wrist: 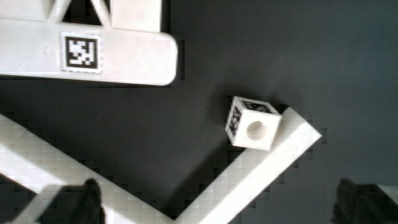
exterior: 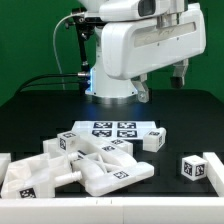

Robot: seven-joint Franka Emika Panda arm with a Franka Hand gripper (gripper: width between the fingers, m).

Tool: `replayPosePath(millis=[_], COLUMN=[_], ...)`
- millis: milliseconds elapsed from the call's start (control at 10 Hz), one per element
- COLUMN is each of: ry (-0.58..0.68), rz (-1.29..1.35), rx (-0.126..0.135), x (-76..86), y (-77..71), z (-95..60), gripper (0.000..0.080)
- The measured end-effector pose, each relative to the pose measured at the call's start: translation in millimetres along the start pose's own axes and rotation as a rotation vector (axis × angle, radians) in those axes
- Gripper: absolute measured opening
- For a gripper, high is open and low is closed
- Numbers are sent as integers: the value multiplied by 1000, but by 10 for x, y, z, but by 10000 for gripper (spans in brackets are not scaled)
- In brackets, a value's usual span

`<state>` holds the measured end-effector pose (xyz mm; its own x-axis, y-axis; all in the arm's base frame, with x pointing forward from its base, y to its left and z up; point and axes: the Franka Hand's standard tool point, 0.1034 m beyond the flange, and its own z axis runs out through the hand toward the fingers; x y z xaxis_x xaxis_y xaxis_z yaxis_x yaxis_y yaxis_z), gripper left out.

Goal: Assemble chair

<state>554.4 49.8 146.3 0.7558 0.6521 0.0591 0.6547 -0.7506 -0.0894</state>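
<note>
Nearest the exterior camera, a white rail (exterior: 110, 214) borders the black counter (exterior: 40, 110); just behind it, at seven o'clock, the chair parts (exterior: 70, 168) lie heaped, with a tagged cube (exterior: 195, 168) apart at four o'clock. The fingers (wrist: 71, 205) hang spread and empty, high at two o'clock. In the wrist view a holed block (wrist: 258, 122) sits tight beside a white strip (wrist: 267, 165), so a finger coming down on that side would likely strike the strip and shove or skew the block.

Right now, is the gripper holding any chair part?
No: in the wrist view the gripper stands wide open, gripping nothing, and the small white cube lies free on the table.
</note>
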Motion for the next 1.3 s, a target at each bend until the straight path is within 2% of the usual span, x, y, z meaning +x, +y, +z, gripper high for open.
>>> replayPosePath(millis=[100, 400, 500, 700, 800, 1200, 1300], ry=[7, 6, -6, -42, -50, -47, -60], rz=[15, 11, -21, -150, -172, -169, -218], rx=[8, 6, -2, -44, -40, -42, -56], x=[1, 5, 54, 308, 348, 336, 338], y=[-1, 1, -12, -74, -133, -119, -133], z=[-1, 13, 81, 228, 344, 361, 399], gripper=[650, 650, 650, 650, 650, 650, 650])
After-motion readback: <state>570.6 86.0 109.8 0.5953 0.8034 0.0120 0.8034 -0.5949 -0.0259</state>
